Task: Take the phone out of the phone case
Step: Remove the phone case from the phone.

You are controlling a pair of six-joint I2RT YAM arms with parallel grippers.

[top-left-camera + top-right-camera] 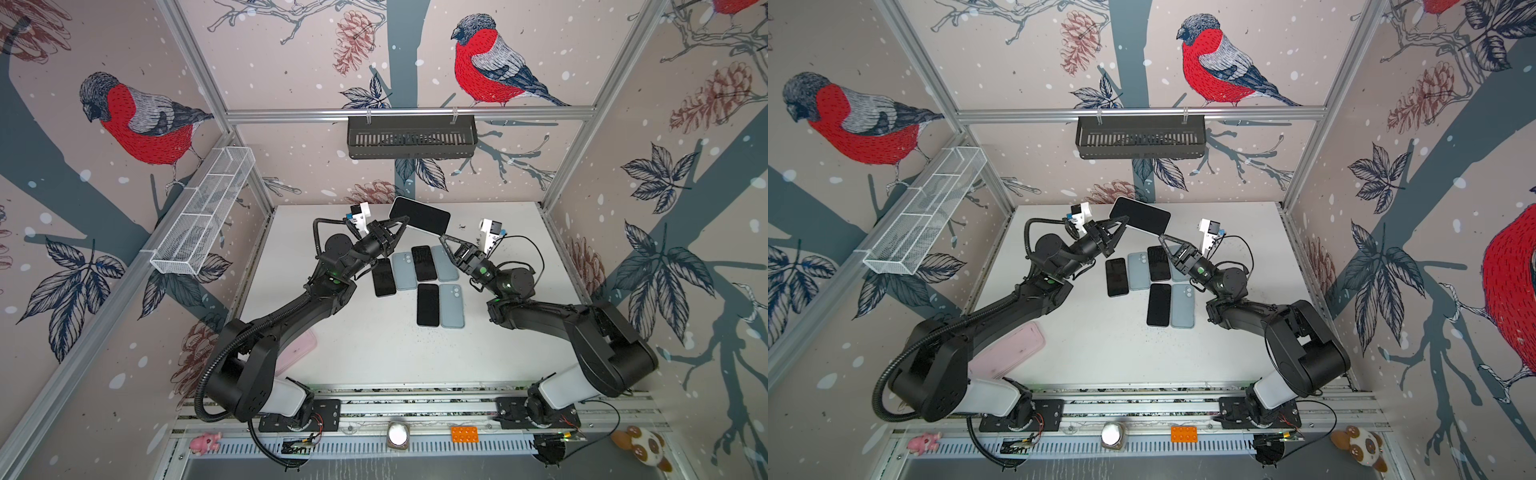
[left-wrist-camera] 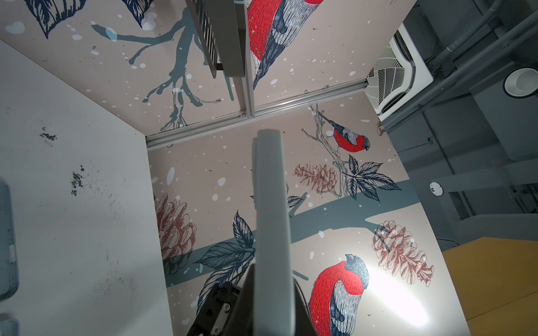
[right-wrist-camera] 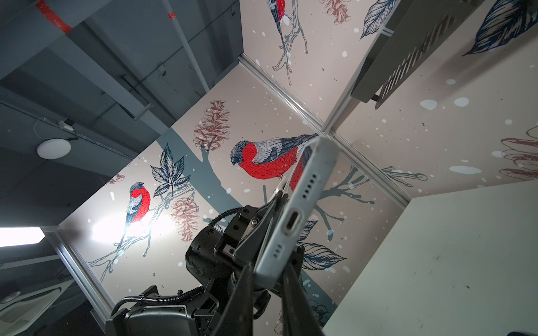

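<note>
A phone (image 1: 419, 215) with its dark screen up, still in a pale blue-grey phone case (image 3: 302, 203), hangs above the back of the white table (image 1: 374, 353); it shows in both top views (image 1: 1140, 215). My left gripper (image 1: 405, 226) is shut on one end of it, and the left wrist view shows the case (image 2: 270, 218) edge-on running out from the jaws. My right gripper (image 1: 442, 237) meets the opposite end. Its dark fingers (image 3: 241, 291) stand either side of the case's corner, next to the charging port, and are closing on it.
Several black phones (image 1: 428, 304) and blue-grey cases (image 1: 452, 305) lie in rows mid-table below the held phone. A pink case (image 1: 1013, 349) lies front left, partly under my left arm. A black basket (image 1: 411, 137) hangs on the back wall, a white wire basket (image 1: 203, 212) on the left.
</note>
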